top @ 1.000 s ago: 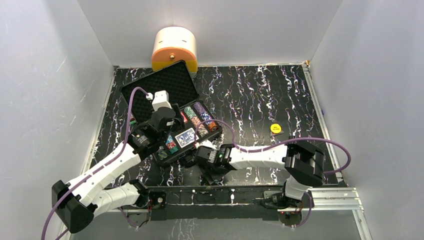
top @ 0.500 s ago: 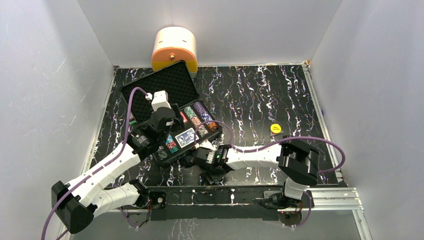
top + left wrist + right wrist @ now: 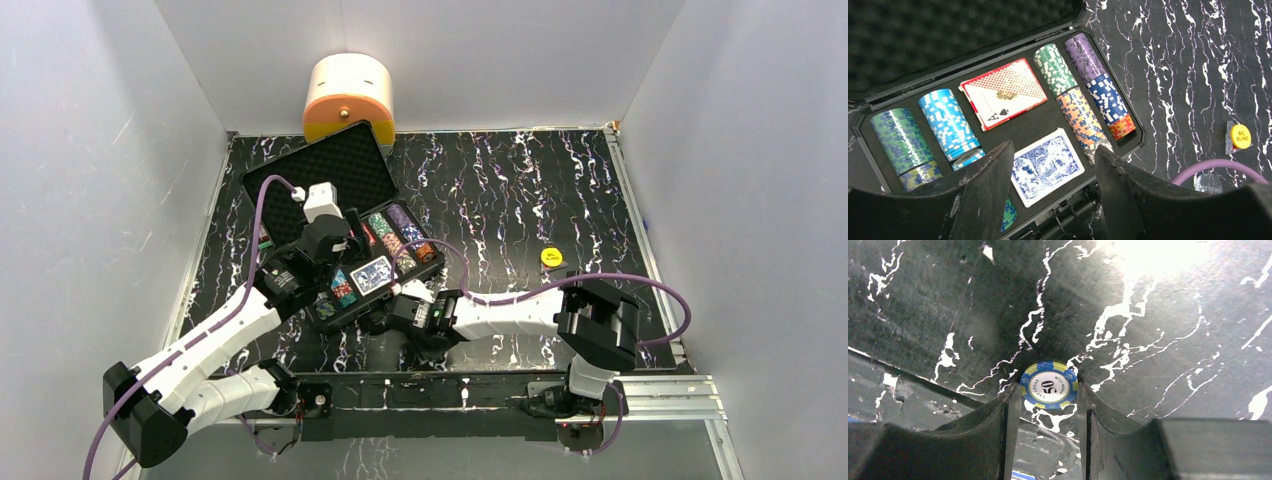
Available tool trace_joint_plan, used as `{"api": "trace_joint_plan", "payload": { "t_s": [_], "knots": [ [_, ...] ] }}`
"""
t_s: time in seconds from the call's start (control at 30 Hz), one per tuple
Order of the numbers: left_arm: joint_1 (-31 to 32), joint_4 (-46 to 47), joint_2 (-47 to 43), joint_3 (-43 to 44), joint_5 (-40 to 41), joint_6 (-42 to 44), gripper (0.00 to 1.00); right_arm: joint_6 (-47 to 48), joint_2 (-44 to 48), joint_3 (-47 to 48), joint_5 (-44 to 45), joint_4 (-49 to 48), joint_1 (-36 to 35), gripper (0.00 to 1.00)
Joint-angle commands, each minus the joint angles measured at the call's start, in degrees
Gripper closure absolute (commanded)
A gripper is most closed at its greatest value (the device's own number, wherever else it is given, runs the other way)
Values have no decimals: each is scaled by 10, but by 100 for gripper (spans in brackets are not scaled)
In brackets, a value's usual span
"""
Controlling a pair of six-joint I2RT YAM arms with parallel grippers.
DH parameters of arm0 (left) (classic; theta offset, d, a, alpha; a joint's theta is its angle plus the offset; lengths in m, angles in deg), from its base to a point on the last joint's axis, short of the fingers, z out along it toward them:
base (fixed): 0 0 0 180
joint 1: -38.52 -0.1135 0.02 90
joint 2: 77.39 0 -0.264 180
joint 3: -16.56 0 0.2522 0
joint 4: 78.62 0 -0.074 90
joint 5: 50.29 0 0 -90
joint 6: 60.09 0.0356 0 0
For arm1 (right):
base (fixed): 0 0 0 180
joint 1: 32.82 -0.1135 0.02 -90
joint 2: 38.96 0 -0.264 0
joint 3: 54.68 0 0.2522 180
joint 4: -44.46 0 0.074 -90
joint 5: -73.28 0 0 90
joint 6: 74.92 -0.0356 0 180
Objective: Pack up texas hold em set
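The black briefcase [image 3: 420, 270] lies open at the left, its foam lid [image 3: 320, 170] tilted back. In the left wrist view it holds rows of chips [image 3: 1083, 95], a red deck [image 3: 1003, 92] and a blue deck [image 3: 1048, 167]. My left gripper [image 3: 1054, 150] is open and empty, hovering over the blue deck. My right gripper [image 3: 1048, 387] is low over the table by the case's near edge. Its fingertips touch both sides of a blue-and-yellow "50" chip [image 3: 1049, 384]. A yellow "big blind" disc [image 3: 551, 257] lies on the table to the right.
The cream-and-orange container [image 3: 348, 97] stands against the back wall behind the lid. The yellow disc also shows in the left wrist view [image 3: 1241, 136], with a clear disc [image 3: 1208, 183] near it. White walls enclose the black marbled table [image 3: 520, 190].
My right arm has shifted slightly left along the case's near edge. The left arm has barely moved.
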Motion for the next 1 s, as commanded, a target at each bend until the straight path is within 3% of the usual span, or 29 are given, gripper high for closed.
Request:
{"api": "trace_joint_plan", "payload": {
  "t_s": [0.0, 0.4, 0.63, 0.8, 0.97],
  "knots": [
    [-4, -5, -8, -18, -36, -30, 40, -36, 20, -26, 66, -14, 21, 57],
    [-4, 104, -8, -99, -244, -49, 25, -71, 118, -110, 43, -46, 141, 56],
    [-2, 215, 42, -153, -458, -59, 23, -70, 162, -138, -3, -86, 182, 54],
    [16, 312, 70, -199, -497, -96, 24, -71, 171, -144, -32, -96, 204, 54],
    [65, 378, 107, -225, -457, -116, 28, -75, 189, -152, -66, -115, 225, 53]
  ]
}}
